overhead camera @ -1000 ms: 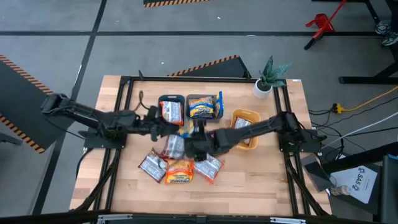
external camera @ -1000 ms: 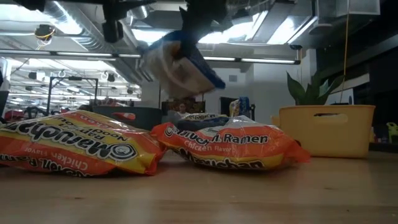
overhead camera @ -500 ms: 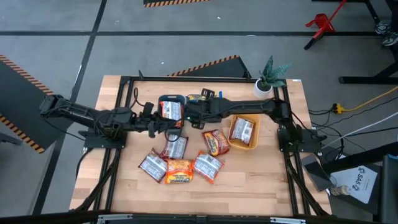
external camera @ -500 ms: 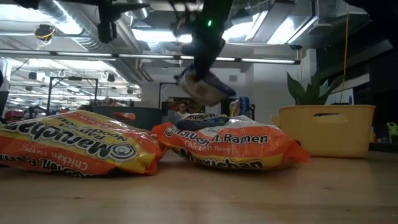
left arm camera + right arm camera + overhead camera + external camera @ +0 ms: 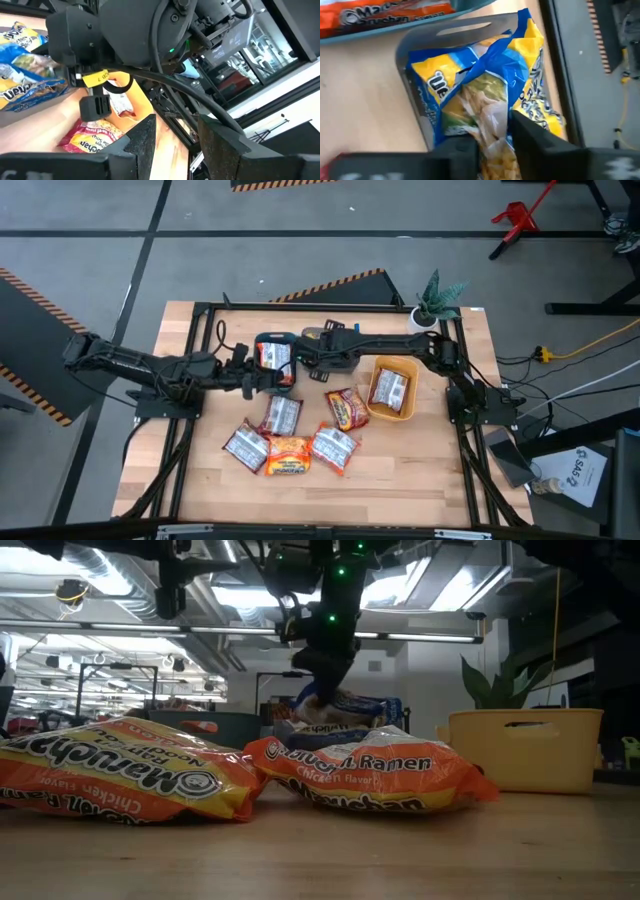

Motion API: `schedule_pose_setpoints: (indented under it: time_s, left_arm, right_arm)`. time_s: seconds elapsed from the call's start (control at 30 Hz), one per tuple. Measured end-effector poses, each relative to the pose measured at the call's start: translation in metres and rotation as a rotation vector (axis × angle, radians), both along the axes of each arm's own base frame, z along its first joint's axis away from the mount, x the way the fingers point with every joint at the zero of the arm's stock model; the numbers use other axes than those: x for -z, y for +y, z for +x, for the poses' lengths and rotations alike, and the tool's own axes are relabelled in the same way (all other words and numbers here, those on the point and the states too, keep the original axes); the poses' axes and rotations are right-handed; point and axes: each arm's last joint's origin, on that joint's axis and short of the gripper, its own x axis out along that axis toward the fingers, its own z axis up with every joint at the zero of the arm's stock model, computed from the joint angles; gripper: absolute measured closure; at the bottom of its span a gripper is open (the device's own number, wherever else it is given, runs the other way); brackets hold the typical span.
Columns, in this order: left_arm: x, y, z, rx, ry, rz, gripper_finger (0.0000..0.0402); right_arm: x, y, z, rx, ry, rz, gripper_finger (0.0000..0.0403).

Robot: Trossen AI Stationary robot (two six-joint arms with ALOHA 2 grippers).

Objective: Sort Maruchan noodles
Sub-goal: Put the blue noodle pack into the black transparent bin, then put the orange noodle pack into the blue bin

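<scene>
Right gripper (image 5: 318, 352) swung from table centre to 12 o'clock; jaws easing off the yellow-and-blue packet (image 5: 485, 95) over its grey tray (image 5: 410, 55), matching colours; left gripper (image 5: 283, 378) waits part-open, empty.

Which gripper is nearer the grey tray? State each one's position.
Right. The right gripper is directly over the grey tray, on the yellow-and-blue packets. The left gripper sits beside it, by the teal tray.
</scene>
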Motion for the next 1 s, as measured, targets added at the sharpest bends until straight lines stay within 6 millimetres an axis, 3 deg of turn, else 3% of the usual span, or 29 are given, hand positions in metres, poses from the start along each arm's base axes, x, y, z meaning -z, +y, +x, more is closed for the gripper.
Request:
schedule_pose_setpoints:
  time_s: [0.23, 0.37, 0.6, 0.73, 1.0]
  left_arm:
    - [0.005, 0.004, 0.0, 0.038, 0.055, 0.002, 0.0261]
    - [0.007, 0.007, -0.005, 0.097, 0.097, -0.01, 0.0261]
    - [0.024, 0.002, -0.017, 0.285, 0.31, -0.075, 0.0261]
    - [0.037, -0.011, -0.023, 0.375, 0.458, -0.102, 0.0261]
    - [0.049, -0.048, -0.023, 0.355, 0.531, -0.061, 0.0261]
  right_arm:
    - [-0.009, 0.003, 0.002, -0.043, -0.027, 0.125, 0.018]
    - [-0.039, 0.006, 0.004, -0.076, -0.092, 0.189, 0.0147]
    - [-0.103, 0.023, -0.007, -0.138, -0.194, 0.233, 0.0139]
    - [-0.122, 0.047, -0.028, -0.17, -0.223, 0.318, 0.0139]
    - [-0.118, 0.124, -0.045, -0.224, -0.187, 0.41, 0.0139]
